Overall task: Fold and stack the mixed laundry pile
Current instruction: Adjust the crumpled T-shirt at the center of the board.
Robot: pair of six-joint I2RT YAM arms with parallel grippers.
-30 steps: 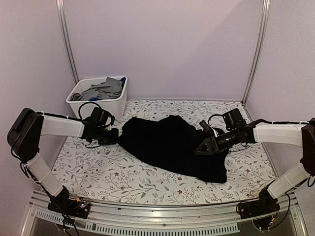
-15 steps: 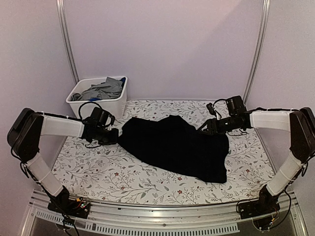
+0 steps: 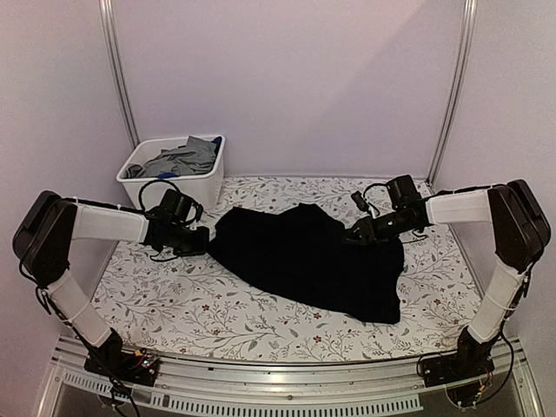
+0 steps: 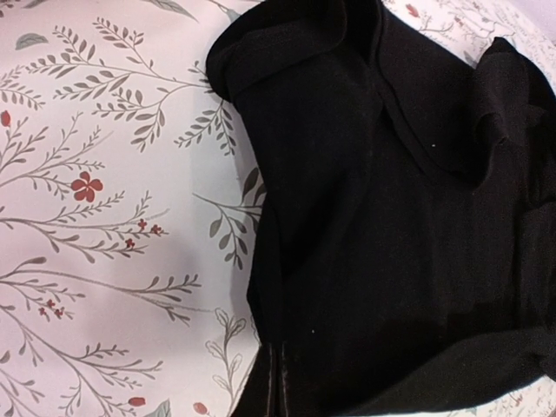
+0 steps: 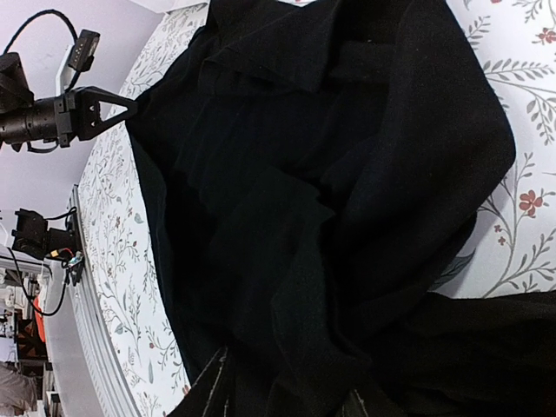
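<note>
Top external view: black T-shirt (image 3: pixel 313 261) lying crumpled on the flower-printed bench (image 3: pixel 174 300), from the middle out toward the right edge, its lowest corner reaching toward the near right corner. Left gripper (image 3: pixel 207 241) meets the shirt's left edge, with its arm stretched low along the left side of the bench. Right gripper (image 3: pixel 354 233) sits on the shirt's far right part, its arm reaching in from the right edge. White bin (image 3: pixel 198 184) stands at the far left corner and holds a grey garment (image 3: pixel 187 156), with a small patch of blue cloth (image 3: pixel 163 175) showing beside it (all well apart from the shirt).

Left wrist view: left gripper (image 4: pixel 276 387) has its jaws closed together on the shirt's edge; the black cloth spreads away from them over the printed surface.

Right wrist view: right gripper (image 5: pixel 287 393) has its jaws standing partly apart with bunched black cloth filling the space between them (whether they press it firmly cannot be told). Folds of the shirt run from here toward the left gripper, visible at the cloth's far end.
</note>
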